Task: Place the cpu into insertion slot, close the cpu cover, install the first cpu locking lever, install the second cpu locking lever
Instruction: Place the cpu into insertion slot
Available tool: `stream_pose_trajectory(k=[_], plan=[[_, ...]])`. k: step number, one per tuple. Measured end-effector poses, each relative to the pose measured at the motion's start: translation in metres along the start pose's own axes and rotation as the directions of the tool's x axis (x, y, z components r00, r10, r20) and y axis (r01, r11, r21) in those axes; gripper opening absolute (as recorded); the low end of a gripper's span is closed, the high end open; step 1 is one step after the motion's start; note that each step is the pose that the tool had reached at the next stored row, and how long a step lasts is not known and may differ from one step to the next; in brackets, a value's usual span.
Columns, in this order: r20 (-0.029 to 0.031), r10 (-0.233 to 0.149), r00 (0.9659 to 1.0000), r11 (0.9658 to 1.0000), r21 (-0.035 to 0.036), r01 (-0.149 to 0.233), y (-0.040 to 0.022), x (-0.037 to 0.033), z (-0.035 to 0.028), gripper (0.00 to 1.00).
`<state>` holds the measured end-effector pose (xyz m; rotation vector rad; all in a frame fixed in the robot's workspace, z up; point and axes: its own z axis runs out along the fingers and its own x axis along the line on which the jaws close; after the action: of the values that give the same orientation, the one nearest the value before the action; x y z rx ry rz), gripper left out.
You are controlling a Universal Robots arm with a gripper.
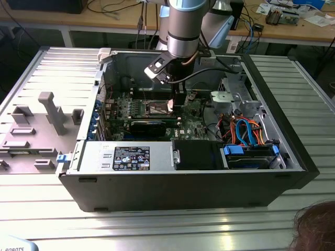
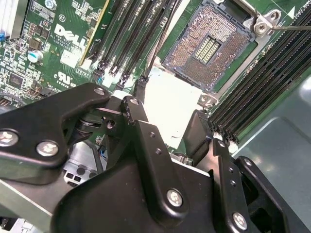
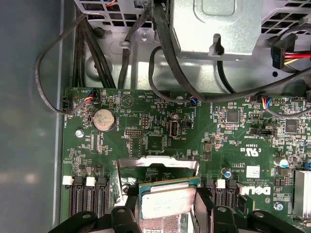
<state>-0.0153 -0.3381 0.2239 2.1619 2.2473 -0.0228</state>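
Holding the cpu point(image 3: 167, 199) level, pinched edgewise in my gripper point(image 3: 166, 208), so it can meet the open insertion slot point(image 2: 209, 48) squarely.

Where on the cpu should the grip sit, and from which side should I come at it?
By two opposite side edges, from above its flat metal top. The cpu is a thin flat square, so only its edges offer a pinch. In the first wrist view the gripper holds it that way.
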Motion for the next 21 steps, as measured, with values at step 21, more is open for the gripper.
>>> stream_pose_trajectory(k=[21], plan=[[0.0002, 0.010, 0.9999, 0.9999, -0.0061, -0.010, -0.0286, 0.0063, -0.0068, 0.55]])
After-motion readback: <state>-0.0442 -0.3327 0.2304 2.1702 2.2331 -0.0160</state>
